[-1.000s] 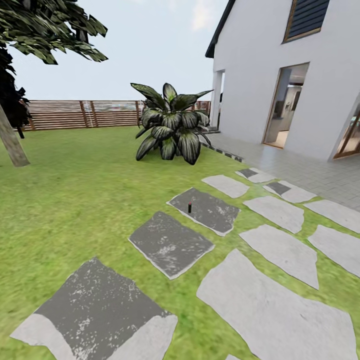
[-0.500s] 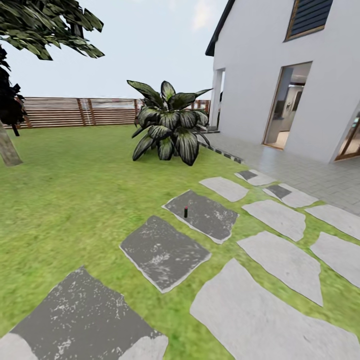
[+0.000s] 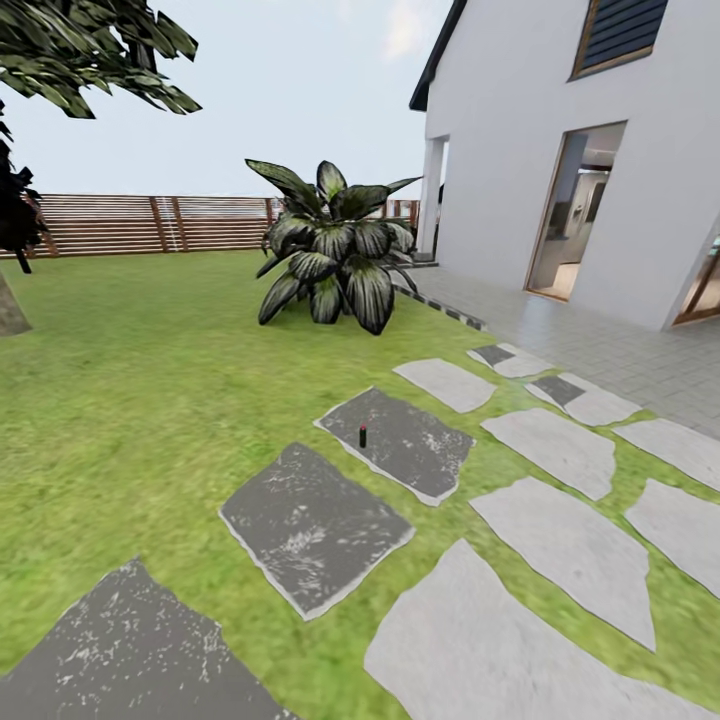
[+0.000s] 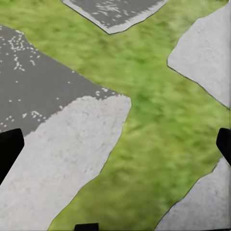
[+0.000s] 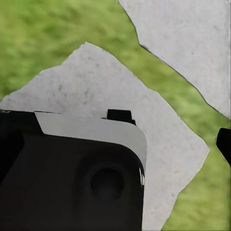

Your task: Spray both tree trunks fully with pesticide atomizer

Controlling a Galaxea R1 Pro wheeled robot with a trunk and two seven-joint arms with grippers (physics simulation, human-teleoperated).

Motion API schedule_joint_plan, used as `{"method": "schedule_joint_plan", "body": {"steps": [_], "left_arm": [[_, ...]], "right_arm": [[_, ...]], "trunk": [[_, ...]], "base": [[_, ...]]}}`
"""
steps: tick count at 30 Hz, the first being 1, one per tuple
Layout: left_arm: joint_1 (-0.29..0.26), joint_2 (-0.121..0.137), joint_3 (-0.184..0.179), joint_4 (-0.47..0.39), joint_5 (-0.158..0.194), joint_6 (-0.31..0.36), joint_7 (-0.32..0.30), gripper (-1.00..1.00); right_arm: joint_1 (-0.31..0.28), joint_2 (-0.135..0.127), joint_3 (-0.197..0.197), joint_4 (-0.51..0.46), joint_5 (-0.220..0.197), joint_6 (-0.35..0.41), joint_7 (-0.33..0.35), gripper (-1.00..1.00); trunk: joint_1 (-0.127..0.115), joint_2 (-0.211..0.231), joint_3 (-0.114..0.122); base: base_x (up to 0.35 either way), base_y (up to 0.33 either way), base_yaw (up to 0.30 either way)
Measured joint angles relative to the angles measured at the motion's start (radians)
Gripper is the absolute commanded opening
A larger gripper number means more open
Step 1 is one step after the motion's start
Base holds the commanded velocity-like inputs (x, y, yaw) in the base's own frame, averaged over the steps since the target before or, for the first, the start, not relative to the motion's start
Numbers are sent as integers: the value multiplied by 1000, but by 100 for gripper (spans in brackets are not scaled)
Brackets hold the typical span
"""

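The pesticide atomizer (image 3: 363, 436) stood upright near the left edge of a dark stepping stone (image 3: 400, 441) set in the lawn (image 3: 150, 400), with a broad-leaved plant (image 3: 335, 255) and the white house (image 3: 570, 150) beyond. Both hands were open, I could tell: the dark finger edges (image 4: 9, 149) showed wide apart above stone and grass.

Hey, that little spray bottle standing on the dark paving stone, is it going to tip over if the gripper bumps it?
Probably yes: the pesticide atomizer stands upright, slim and taller than wide, so a side nudge could topple it. It looks small, likely light. The dark stepping stone seems flat, so it might then roll.
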State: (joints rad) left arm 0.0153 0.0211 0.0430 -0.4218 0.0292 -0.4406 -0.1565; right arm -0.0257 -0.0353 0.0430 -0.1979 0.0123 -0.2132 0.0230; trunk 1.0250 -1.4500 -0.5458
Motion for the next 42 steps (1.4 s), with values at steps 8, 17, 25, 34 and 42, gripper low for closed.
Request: {"method": "schedule_joint_plan", "body": {"steps": [8, 17, 25, 34, 42], "left_arm": [[0, 0, 0, 0, 0, 0, 0, 100], [0, 0, 0, 0, 0, 0, 0, 100], [0, 0, 0, 0, 0, 0, 0, 100], [0, 0, 0, 0, 0, 0, 0, 100], [0, 0, 0, 0, 0, 0, 0, 100]], "right_arm": [[0, 0, 0, 0, -1, 0, 0, 100], [0, 0, 0, 0, 0, 0, 0, 100], [0, -1, 0, 0, 0, -1, 0, 100], [0, -1, 0, 0, 0, -1, 0, 100], [0, -2, 0, 0, 0, -1, 0, 100]], "trunk": [[0, 0, 0], [0, 0, 0], [8, 0, 0], [0, 0, 0], [0, 0, 0]], "base": [[309, -164, 0], [309, -166, 0], [309, -174, 0], [308, -175, 0], [308, -175, 0]]}}
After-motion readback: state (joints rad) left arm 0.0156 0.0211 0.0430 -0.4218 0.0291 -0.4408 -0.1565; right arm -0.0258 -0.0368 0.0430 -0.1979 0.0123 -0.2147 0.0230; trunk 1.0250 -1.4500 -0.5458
